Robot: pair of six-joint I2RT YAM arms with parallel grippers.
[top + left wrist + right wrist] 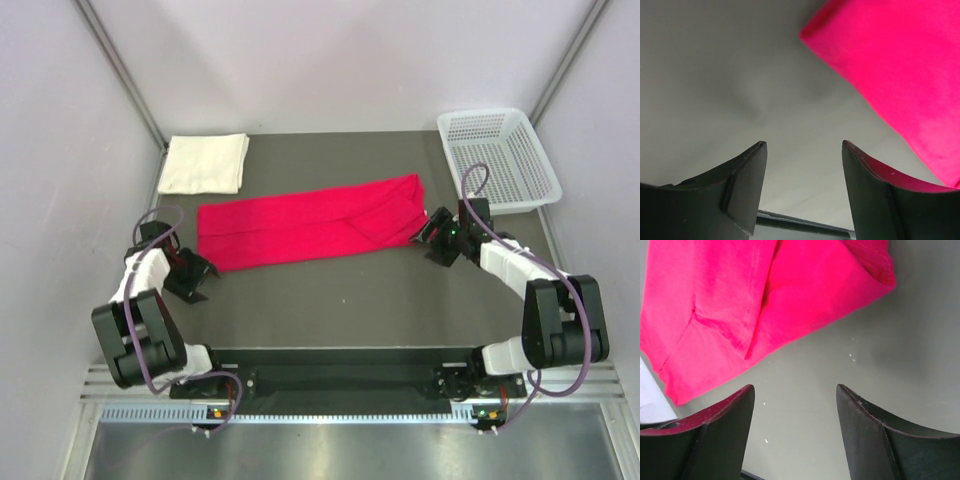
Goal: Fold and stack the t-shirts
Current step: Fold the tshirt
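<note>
The red t-shirt (310,222) lies folded into a long band across the middle of the table. The cream-white t-shirt (205,163) rests folded at the back left corner. My left gripper (198,272) hovers just off the red shirt's near left corner. In the left wrist view it (804,145) is open over bare table, with red cloth (900,65) at the upper right. My right gripper (432,240) sits beside the shirt's right end. Seen from the right wrist, it (795,387) is open and empty, with the red shirt (765,300) ahead on the left.
A white mesh basket (497,158) stands at the back right corner, close behind the right arm. Grey walls close in the table on both sides and at the back. Dark tabletop (340,300) runs between the red shirt and the arm bases.
</note>
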